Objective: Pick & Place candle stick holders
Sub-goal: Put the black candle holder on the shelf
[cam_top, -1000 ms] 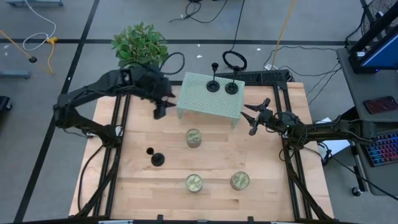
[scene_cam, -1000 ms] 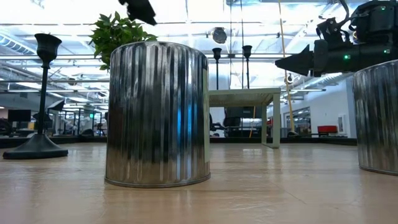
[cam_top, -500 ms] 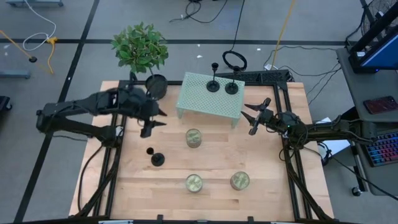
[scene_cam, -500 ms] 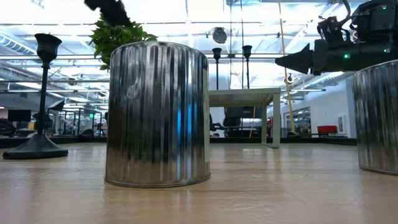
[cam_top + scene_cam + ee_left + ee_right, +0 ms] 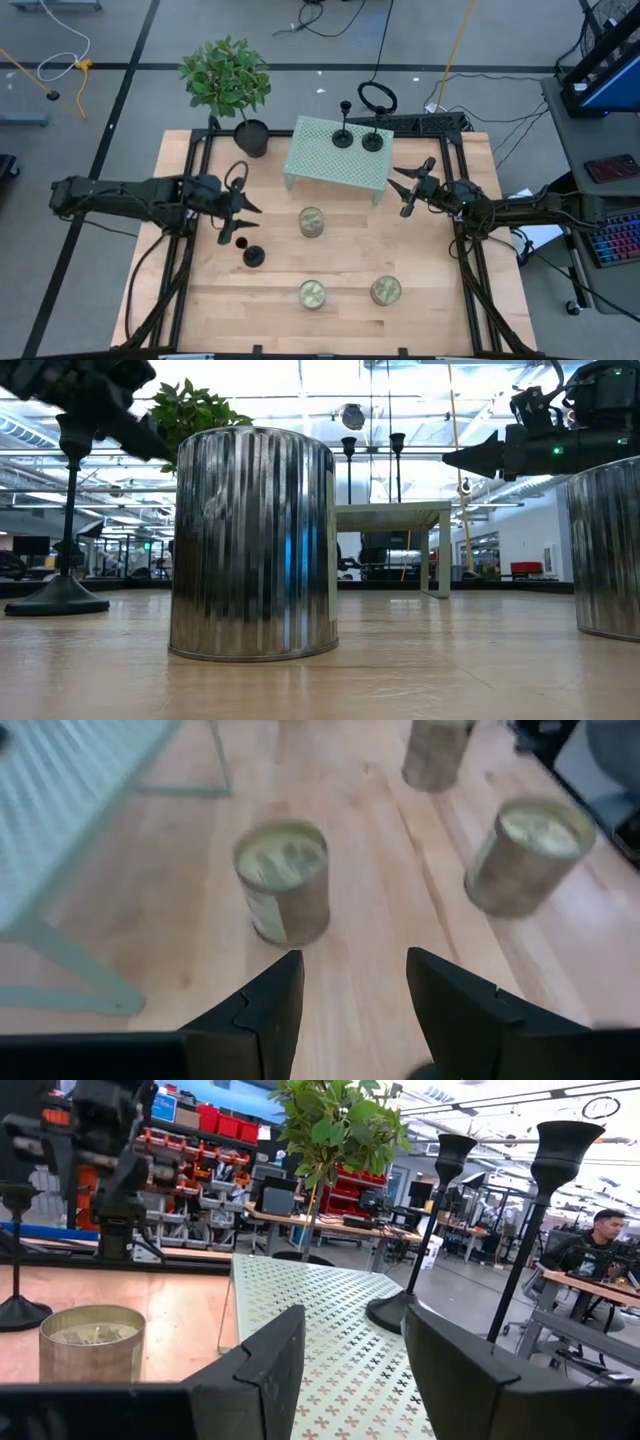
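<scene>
One black candle stick holder stands on its round base on the wooden table; it also shows in the low view. Two more holders stand on the pale green perforated stand, also seen in the right wrist view. My left gripper is open, just to the far side of the lone holder's cup and at about its height. My right gripper is open and empty to the right of the stand.
Three pale green-gold jar candles stand on the table's middle and near part. A potted plant stands at the far left. A black ring lies behind the stand.
My left gripper has swung from beside the stand's left end toward the table's near left and come down to the lone holder's top. Its fingers stay open. My right gripper and all holders have kept still.
</scene>
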Controlling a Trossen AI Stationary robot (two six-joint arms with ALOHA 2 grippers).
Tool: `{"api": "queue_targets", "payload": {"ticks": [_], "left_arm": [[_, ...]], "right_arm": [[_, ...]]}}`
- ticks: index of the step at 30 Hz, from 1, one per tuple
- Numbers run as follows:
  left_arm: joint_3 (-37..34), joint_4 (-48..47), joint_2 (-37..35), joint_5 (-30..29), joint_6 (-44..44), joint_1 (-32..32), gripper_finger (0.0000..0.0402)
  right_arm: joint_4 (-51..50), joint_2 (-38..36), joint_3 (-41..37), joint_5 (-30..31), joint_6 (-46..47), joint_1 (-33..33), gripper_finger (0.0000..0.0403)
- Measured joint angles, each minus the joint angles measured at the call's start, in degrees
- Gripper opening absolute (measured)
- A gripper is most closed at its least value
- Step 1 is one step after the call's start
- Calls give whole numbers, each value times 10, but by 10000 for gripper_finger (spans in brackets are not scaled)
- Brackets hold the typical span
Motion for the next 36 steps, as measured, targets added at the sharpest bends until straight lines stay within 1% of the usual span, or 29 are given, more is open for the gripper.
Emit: {"api": "queue_targets", "payload": {"ticks": [3,6,8,12,14,17,20,22,25,27,34,36], "left_arm": [[-22,2,0,0,9,-17,186],[-36,0,0,13,21,-32,186],[-41,1,0,23,28,-40,186],[-41,-3,0,24,14,-47,186],[-41,-19,-2,20,13,-47,186],[-41,-19,-4,-9,4,-47,186],[-41,-36,-4,-13,-14,-47,186],[-41,-60,-4,-16,-52,-47,186],[-41,-103,-4,-38,-118,-47,186],[-41,-109,-4,-39,-125,-48,186],[-41,-100,-4,25,-135,-55,186],[-41,-100,-4,33,-135,-64,186]], "right_arm": [[7,0,0,0,0,0,164],[14,0,0,0,-2,0,164],[17,0,0,0,-2,0,164],[17,0,0,0,-12,0,164],[17,0,0,0,-12,0,164],[17,0,0,0,-17,0,164],[17,0,0,0,-27,0,164],[17,0,0,0,-27,0,164],[17,0,0,0,-30,0,164],[17,0,0,0,-31,0,164],[17,0,0,0,-32,0,164],[17,0,0,0,-32,0,164]]}}
